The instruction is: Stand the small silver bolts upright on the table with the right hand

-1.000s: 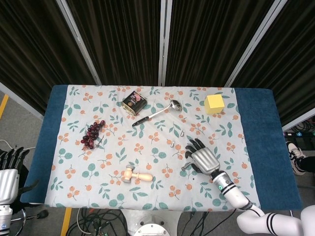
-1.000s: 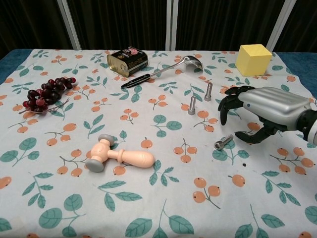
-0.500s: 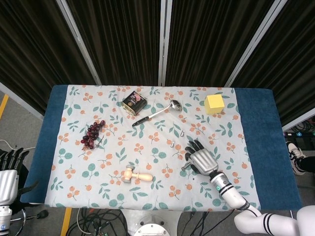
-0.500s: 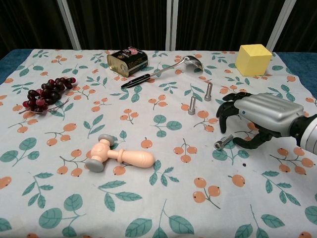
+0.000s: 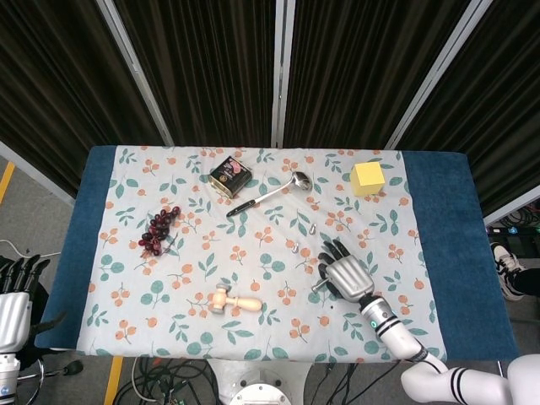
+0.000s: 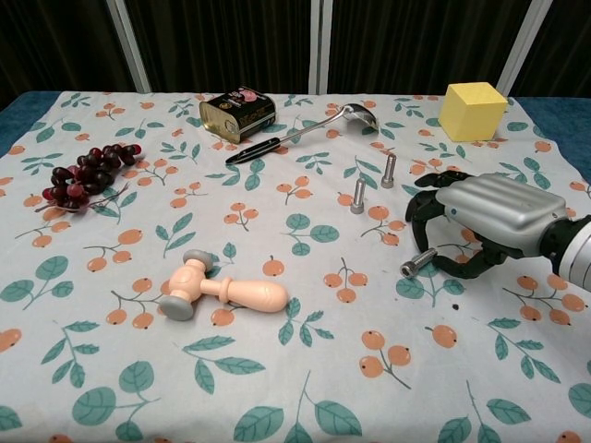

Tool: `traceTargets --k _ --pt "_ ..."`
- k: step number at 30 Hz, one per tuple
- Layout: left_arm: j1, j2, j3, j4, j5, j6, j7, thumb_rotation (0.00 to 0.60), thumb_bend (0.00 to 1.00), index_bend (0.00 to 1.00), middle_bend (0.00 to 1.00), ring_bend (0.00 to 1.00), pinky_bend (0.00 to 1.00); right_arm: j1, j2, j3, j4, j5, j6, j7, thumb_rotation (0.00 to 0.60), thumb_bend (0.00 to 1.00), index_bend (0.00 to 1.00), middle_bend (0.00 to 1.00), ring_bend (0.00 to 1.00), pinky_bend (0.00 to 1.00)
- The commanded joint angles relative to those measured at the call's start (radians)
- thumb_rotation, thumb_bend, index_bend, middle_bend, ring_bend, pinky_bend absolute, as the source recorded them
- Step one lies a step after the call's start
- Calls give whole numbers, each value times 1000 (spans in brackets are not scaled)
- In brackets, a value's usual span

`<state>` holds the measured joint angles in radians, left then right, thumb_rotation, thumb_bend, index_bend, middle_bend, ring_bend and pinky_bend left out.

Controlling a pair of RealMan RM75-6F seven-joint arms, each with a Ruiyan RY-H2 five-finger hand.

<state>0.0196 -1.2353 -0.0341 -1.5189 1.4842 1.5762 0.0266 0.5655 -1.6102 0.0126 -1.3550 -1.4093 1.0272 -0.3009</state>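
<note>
Chest view: your right robot hand (image 6: 489,221) is down on the table, unclenched, at the lying bolt (image 6: 417,264); a clumsy pinch could roll it away.

- We see the right hand (image 6: 489,221) with a silver back and black fingers (image 6: 423,209).
- The bolt (image 6: 417,263) at those fingers is silver; so are the two upright bolts (image 6: 358,197) beyond them.
- The surface (image 6: 305,369) wears a white cloth printed with teal leaves and orange berries, edged in blue.
- Far past the fingers sit a yellow cube (image 6: 472,111), a black-and-gold tin (image 6: 236,113) and a silver spoon with a black handle (image 6: 300,134).
- Well to their side lie dark red grapes (image 6: 85,173) and a peach toy hammer with grey ends (image 6: 224,289).
</note>
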Motion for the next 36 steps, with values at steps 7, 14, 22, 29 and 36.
traceTargets --k 7,14,22,29,36 --pt "-2 -1 -1 -2 2 -2 1 600 0 131 68 0 0 -12 56 0 -42 -36 53 -104 600 361 561 252 0 0" --pt "-2 -3 0 0 1 -5 1 600 0 131 68 0 0 2 99 8 -88 -37 41 -198 600 361 564 253 0 0" --pt "-1 -4 -1 2 -1 -5 -1 600 0 131 68 0 0 3 93 4 -95 -36 36 -253 600 362 566 250 0 0" --pt "-1 -5 -2 2 -2 -6 1 600 0 131 69 0 0 -1 90 3 -96 -34 35 -262 600 362 546 236 0 0" --pt "-1 -5 -1 2 0 -6 1 600 0 131 69 0 0 -3 95 1 -106 -31 32 -263 600 362 501 230 0 0"
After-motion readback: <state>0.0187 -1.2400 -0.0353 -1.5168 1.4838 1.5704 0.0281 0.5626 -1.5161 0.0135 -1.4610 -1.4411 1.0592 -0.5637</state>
